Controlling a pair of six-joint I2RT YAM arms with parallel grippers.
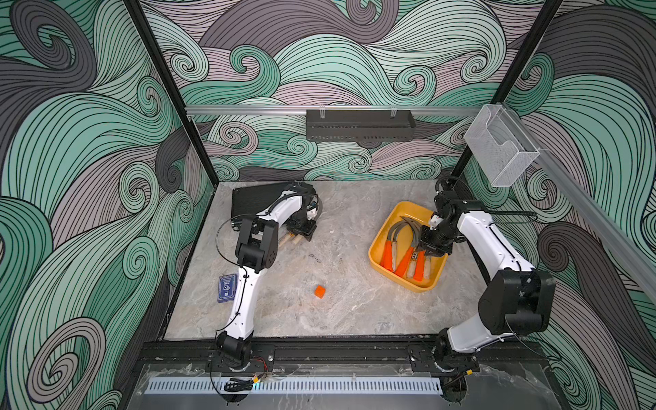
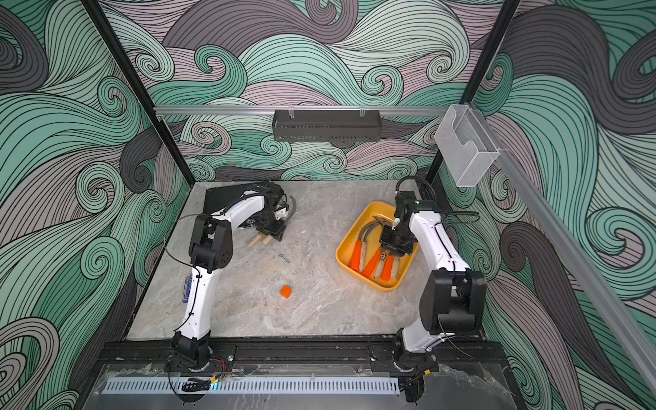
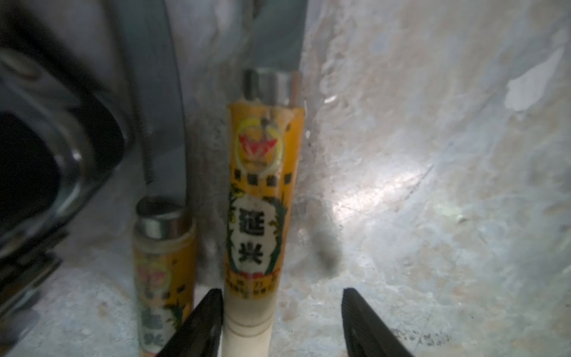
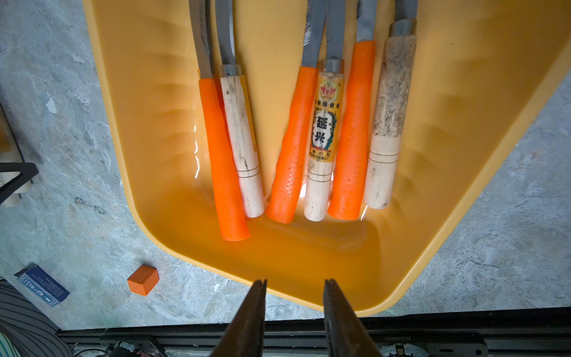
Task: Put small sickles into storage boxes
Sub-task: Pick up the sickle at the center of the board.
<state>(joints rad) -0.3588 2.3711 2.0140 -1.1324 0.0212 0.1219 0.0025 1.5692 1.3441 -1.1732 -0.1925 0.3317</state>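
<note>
Six small sickles (image 4: 324,123) lie in the yellow tray (image 4: 154,123) ahead of your right fingers (image 4: 247,315), parted and empty. Your left fingers (image 3: 200,321) straddle a labelled sickle handle (image 3: 256,201) on the counter (image 3: 432,185), open, poised to grip.

A lab robot cell — wave-printed walls (image 1: 337,53), aluminium frame (image 1: 248,110), marble-look tabletop (image 1: 355,301).

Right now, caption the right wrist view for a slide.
Six sickles in the tray; right gripper open and empty.

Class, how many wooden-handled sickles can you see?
5. Three sickles in the yellow tray; two on the table by the left gripper, one between its jaws. The arm may hide more.
</note>
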